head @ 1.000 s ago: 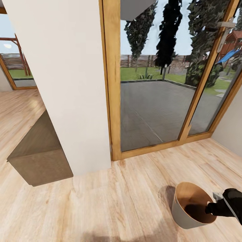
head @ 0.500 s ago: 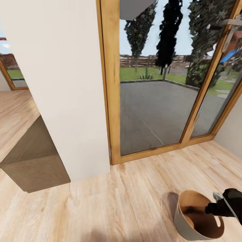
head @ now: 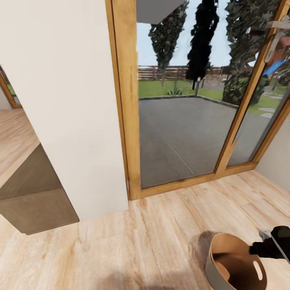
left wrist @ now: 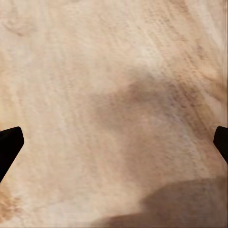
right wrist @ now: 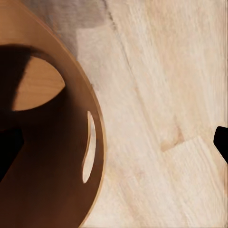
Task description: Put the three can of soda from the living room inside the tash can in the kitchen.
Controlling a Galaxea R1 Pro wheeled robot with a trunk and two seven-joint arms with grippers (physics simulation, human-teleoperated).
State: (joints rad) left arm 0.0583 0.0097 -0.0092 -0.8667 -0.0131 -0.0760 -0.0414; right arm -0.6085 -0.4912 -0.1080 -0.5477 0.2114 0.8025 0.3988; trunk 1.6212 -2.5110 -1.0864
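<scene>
Right gripper (head: 254,249) over the tash can (head: 219,266), near right on the wood floor (head: 141,241).
Its wrist view shows the bin's handle cut-out (right wrist: 89,147) and fingers (right wrist: 221,142) spread wide, empty; left gripper (left wrist: 114,147) likewise spread.

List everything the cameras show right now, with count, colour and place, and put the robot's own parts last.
trash can: one, grey outside, wood-brown inside, oval handle cut-out near the rim; on the floor at lower right of the head view; no can seen in the part of its inside that shows.
glass door: one, wooden frame, straight ahead, patio and trees beyond.
wall: one, white, left of the door.
cabinet: one, brown, low at far left.
floor: light wood planks.
right gripper: black, open, empty, over the trash can's rim.
left gripper: black, open, empty, over bare floor.
</scene>
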